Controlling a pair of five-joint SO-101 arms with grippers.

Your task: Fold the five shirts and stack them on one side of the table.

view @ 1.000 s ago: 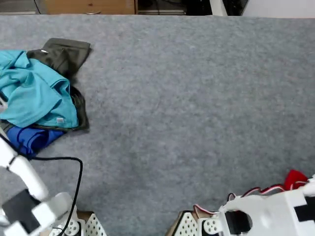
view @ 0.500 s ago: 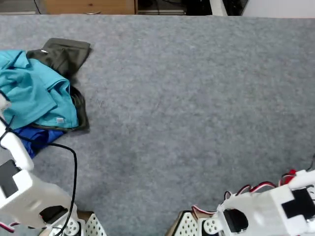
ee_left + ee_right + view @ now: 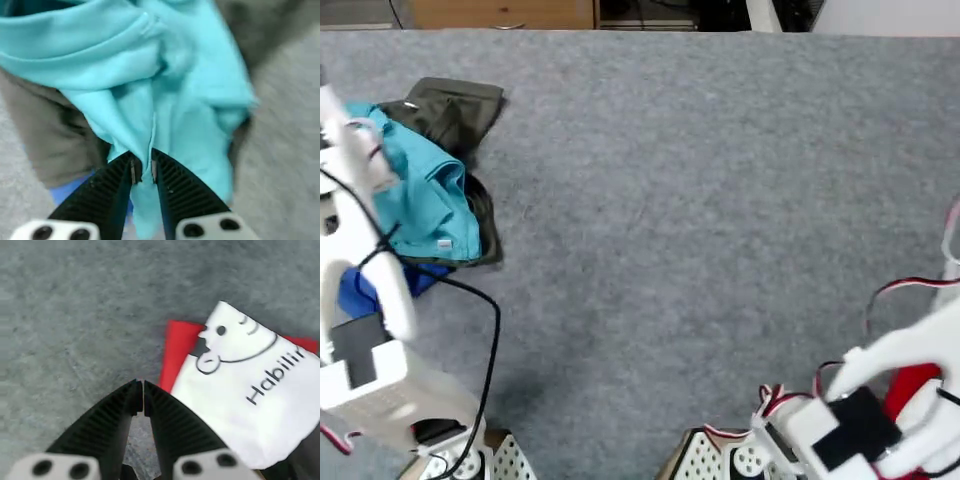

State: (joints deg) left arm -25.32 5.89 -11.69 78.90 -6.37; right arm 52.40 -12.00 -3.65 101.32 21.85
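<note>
– While the left gripper point(image 3: 142, 170) has its fingers clamped on a ridge of the turquoise shirt point(image 3: 165, 75), what would you watch for?

– How much cloth it holds. The fingers pinch one narrow fold near the hem, so I judge the grip thin. A slow, level pull out over the bare table point(image 3: 700, 200) should carry the shirt clear. A jerk could let the fold slip out.

– Where does that shirt lie?

– On top of the heap at the far left of the table. The olive shirt point(image 3: 450, 110) is under it and pokes out behind. The blue shirt point(image 3: 360, 290) shows beneath its near edge. All three touch, so the lower two may drag along. Lifting before pulling sideways would help the top one come away alone.

– And the other arm?

– The right gripper point(image 3: 139, 386) has its fingers pressed together on nothing, well above the grey felt. Beside it lie the red shirt point(image 3: 177, 350) and, on top of that, the white shirt point(image 3: 250, 380), at the near right corner. To my eye that pair is the stack, so the turquoise one wants spreading flat in the middle, well apart from both piles.

– Any print worth noting?

– The white shirt carries a black line drawing of a cartoon face, with a word in black letters beside it. A small pale label point(image 3: 442, 244) sits near the turquoise shirt's near edge, and another white tag point(image 3: 410, 104) sits on the olive one. Both are too small to read.
</note>
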